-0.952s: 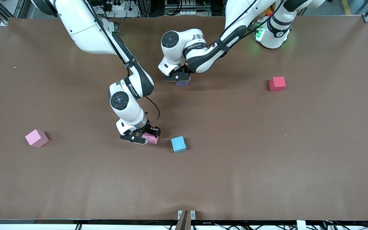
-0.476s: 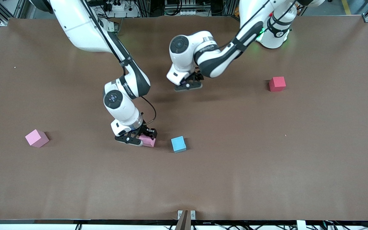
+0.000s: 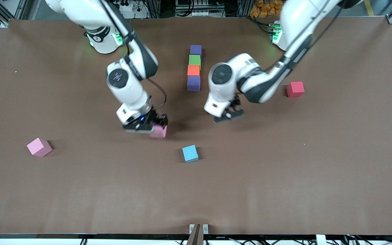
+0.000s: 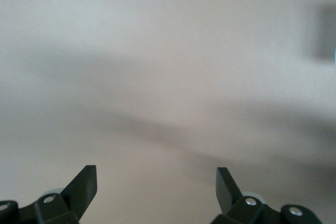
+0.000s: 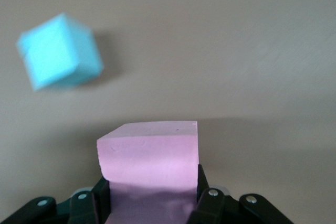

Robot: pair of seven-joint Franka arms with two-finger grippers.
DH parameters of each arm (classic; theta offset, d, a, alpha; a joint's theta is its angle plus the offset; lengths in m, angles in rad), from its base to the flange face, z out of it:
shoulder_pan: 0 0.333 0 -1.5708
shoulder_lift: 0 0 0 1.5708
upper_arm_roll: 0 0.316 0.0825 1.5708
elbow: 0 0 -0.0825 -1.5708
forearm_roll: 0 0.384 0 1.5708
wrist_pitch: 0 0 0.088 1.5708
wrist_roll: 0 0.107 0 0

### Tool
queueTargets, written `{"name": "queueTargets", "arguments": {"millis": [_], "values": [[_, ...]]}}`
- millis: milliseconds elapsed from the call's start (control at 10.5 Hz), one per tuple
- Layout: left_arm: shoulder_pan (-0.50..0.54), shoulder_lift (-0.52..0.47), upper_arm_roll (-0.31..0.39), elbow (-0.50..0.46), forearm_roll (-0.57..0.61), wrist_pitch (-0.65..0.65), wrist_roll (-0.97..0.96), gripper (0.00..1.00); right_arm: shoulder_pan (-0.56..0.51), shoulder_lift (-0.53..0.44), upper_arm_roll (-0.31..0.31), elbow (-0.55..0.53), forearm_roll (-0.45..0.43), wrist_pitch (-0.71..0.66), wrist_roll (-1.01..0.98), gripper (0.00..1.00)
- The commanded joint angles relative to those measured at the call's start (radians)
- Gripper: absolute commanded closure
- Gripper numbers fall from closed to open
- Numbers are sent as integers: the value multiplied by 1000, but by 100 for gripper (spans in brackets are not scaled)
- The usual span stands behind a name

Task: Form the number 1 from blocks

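Four blocks lie in one straight touching column on the table: purple, green, orange and purple, the last nearest the front camera. My right gripper is shut on a pink block and holds it well above bare table. In the right wrist view the pink block fills the space between the fingers. My left gripper hangs open and empty over bare table beside the column's near end. Its fingertips stand wide apart in the left wrist view.
A light blue cube lies nearer the front camera than the held block. A second pink cube sits toward the right arm's end of the table. A red cube sits toward the left arm's end.
My right gripper has lifted the pink block off the table and carried it toward the column. The left arm has drawn away from the column, uncovering its four blocks.
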Motion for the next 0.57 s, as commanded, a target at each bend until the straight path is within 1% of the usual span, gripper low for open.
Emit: {"name": "queueTargets", "arguments": {"millis": [0, 95, 190, 381, 476], "values": [[108, -101, -15, -2, 18, -72, 104, 0, 164, -42, -5, -63, 3, 17, 123, 48], [161, -111, -17, 26, 8, -108, 173, 0, 221, -39, -4, -62, 2, 17, 179, 46], [211, -117, -18, 56, 3, -151, 224, 0, 249, -36, -4, -60, 2, 17, 190, 46], [290, -119, -18, 128, 1, -192, 299, 0, 293, 13, -4, -42, 2, 23, 201, 46], [327, -120, -21, 148, -8, -214, 350, 0, 309, 31, -4, -40, 2, 23, 201, 46]]}}
